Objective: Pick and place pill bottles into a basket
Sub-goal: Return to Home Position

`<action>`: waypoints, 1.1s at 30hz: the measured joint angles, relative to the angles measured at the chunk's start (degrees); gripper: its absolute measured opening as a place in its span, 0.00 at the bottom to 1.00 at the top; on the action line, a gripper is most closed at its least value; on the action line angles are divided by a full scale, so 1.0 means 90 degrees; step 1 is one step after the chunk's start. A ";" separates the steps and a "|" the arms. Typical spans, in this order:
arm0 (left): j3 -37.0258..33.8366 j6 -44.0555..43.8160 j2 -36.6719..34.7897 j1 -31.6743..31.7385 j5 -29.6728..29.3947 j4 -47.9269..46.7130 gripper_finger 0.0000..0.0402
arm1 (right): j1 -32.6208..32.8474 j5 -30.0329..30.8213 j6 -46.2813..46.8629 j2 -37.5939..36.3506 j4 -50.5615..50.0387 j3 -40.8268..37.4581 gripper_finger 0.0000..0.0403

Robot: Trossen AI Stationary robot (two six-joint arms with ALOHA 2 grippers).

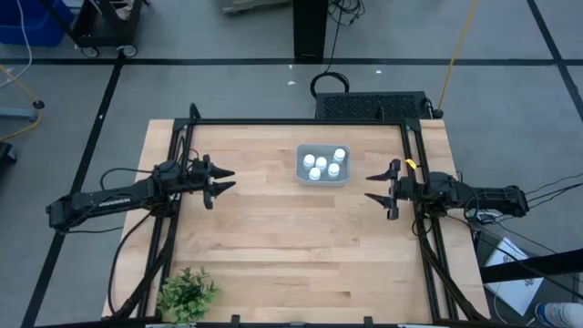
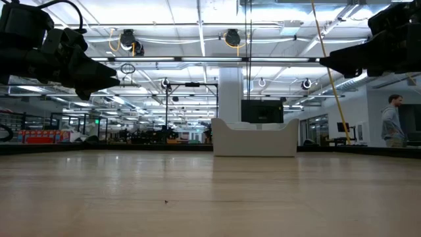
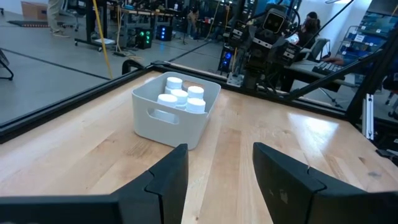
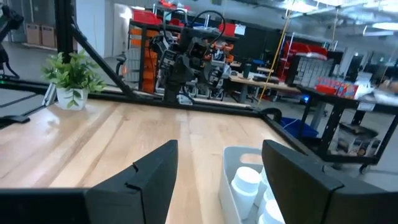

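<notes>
The basket (image 1: 324, 175), a pale tray with rounded corners, stands on the table's far middle. Several white pill bottles (image 1: 323, 163) stand upright inside it, caps up; they also show in the left wrist view (image 3: 179, 98) and the right wrist view (image 4: 246, 180). In the low view only the basket's wall (image 2: 254, 138) shows. My left gripper (image 1: 225, 179) hovers open and empty left of the basket. My right gripper (image 1: 373, 187) hovers open and empty right of it.
A small green plant (image 1: 187, 295) stands at the table's near left corner. A black frame rail (image 1: 301, 122) runs along the far edge and down both sides. Bare wood (image 1: 301, 246) lies between the basket and the near edge. A person (image 2: 393, 120) stands far off in the room.
</notes>
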 joint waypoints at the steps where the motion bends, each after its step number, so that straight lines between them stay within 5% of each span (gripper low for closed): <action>1: 0.0000 -0.0001 0.0000 0.0000 0.0000 0.0000 0.46 | 0.0000 0.0000 0.0098 0.0004 0.0019 0.0000 0.56; 9: 0.0000 -0.0001 0.0000 -0.0002 0.0000 0.0000 0.46 | 0.0005 0.0007 0.1382 0.0004 0.0046 0.0000 0.56; 33: 0.0000 0.0001 0.0000 0.0000 0.0000 0.0000 0.46 | 0.0002 0.0006 0.1412 0.0011 0.0073 0.0000 0.56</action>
